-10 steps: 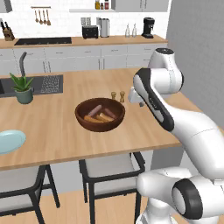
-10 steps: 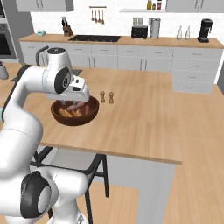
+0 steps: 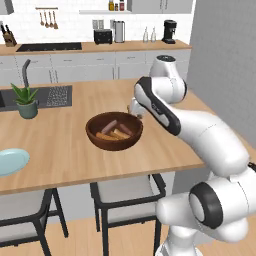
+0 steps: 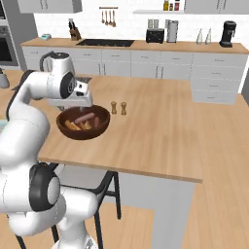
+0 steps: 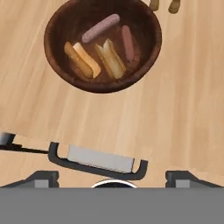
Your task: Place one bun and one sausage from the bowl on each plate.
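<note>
My gripper (image 5: 113,177) hangs above the near edge of the worktop (image 5: 175,113), fingers spread almost as wide as they go and holding nothing; below them, past that edge, I look down on a stool seat. Nothing has been picked yet, so I judge I am at the very first step, lining up over the food.

Just beyond my fingers, a little way in from the near edge, sits the dark wooden bowl (image 5: 57,70). Inside it lie two buns, one (image 5: 80,60) on the left and one (image 5: 110,58) in the middle, both slanted, and two sausages, one (image 5: 101,28) across the far side and one (image 5: 127,42) along the right wall. All four lie close together, none touching.

Beyond the bowl stand a pair of small shakers (image 4: 118,108). Far off toward the left edge of the worktop, the pale blue plate (image 3: 10,161) lies bare. Further back are a potted plant (image 3: 27,101) and the sink.

Next I should drop into the bowl over one piece, probably the far sausage, since it lies clearest of the others, and turn my fingers across its length before closing. The crowding makes nudging a neighbour likely.
</note>
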Motion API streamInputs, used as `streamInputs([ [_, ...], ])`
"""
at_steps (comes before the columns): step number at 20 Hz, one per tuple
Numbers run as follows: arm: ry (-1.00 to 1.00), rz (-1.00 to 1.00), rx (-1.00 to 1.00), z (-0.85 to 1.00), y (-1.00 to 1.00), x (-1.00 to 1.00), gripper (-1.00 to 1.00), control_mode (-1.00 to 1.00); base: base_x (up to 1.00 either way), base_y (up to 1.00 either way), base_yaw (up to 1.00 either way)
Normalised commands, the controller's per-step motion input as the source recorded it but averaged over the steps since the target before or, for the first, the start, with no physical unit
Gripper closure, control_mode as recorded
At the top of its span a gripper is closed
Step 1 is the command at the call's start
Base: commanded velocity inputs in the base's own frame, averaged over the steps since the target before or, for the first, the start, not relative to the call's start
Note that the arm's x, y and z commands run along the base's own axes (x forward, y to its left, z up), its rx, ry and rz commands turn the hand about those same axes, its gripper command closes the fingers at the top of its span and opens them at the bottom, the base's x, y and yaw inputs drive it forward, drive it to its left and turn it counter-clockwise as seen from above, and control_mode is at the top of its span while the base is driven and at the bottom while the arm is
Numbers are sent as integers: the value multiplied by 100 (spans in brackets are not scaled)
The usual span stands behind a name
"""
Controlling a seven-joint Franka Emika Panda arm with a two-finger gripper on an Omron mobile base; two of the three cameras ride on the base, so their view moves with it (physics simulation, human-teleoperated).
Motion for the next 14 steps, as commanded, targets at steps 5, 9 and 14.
streamInputs([
  [5, 31, 15, -3, -48, 58, 99, -100, -100, 0, 0, 0],
  [9, 37, 19, 0, -70, 8, 100, -100, -100, 0, 0, 0],
  [14, 13, 13, -8, -81, 4, 97, -100, -100, 0, 0, 0],
])
